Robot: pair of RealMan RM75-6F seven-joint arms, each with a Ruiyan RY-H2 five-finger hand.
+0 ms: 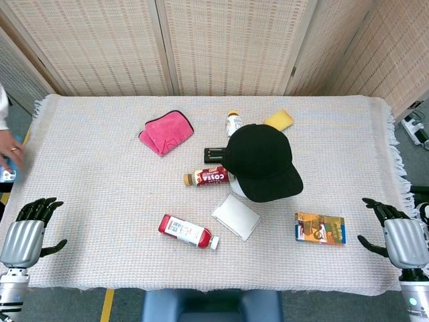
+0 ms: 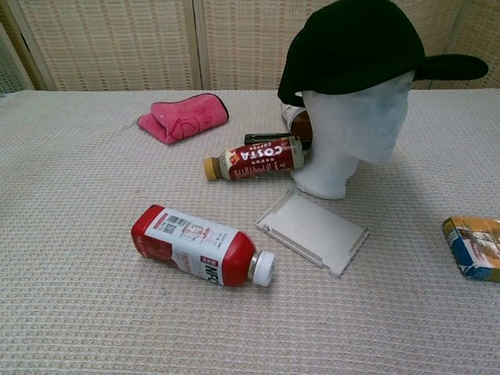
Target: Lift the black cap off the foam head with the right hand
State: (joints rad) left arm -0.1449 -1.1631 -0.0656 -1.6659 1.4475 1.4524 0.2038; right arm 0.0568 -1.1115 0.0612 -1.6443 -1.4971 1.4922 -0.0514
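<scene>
- The black cap (image 2: 355, 48) is seen seated on the foam head (image 2: 351, 129), which stands upright near the middle of the worktop (image 1: 100, 174), the brim pointing toward the robot's right.
- The task is judged not yet begun: the cap is untouched and both hands are parked at the near edge.
- The right hand (image 1: 400, 235) is seen at the near right corner, well apart from the cap, with fingers apart and nothing held.
- The left hand (image 1: 28, 231) is seen at the near left corner, likewise with fingers spread and nothing held.
- For the next move, the right hand would need to be carried inward over the orange packet (image 1: 320, 227) toward the brim or crown, then closed on the fabric and raised straight up so that the light foam head is not tipped.
- Three bottles are counted: a red one with a white cap (image 2: 201, 248) lying near the front, a brown Costa bottle (image 2: 254, 159) lying touching or just beside the foam head, and a third (image 1: 233, 122) partly hidden behind the cap.
- One each is counted of the following: a pink cloth (image 1: 165, 132), a yellow sponge (image 1: 279, 119), a white flat case (image 2: 312, 231), the orange packet, and a black flat object (image 1: 216, 155) mostly hidden behind the head.
</scene>
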